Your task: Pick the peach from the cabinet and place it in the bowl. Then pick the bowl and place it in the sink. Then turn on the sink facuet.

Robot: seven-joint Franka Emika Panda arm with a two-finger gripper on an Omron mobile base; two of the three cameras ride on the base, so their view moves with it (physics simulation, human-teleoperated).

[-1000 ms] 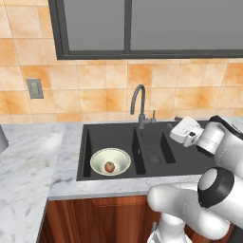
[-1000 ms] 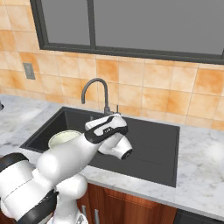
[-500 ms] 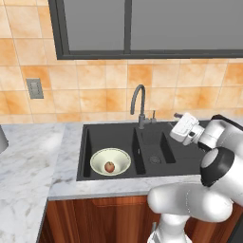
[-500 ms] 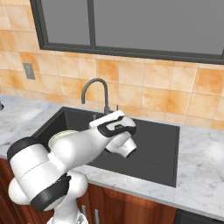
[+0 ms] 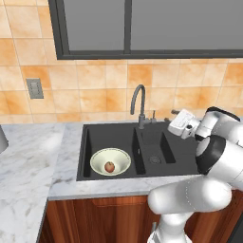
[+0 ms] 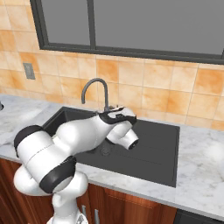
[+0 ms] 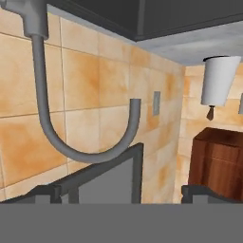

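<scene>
My fingers [image 5: 174, 113] are spread wide and empty, hovering over the right basin of the sink [image 5: 161, 163], just right of the sink facuet [image 5: 138, 105] and near its base. From my hand, the faucet's gooseneck [image 7: 71, 118] curves close in front of the orange tiled wall [image 7: 95, 85]. The bowl [image 5: 110, 161] sits in the left basin with the peach [image 5: 109, 166] resting inside it, well apart from my fingers. The white marble bench [image 5: 28, 156] runs around the sink, and a dark-framed window [image 5: 142, 28] sits above the far wall.
</scene>
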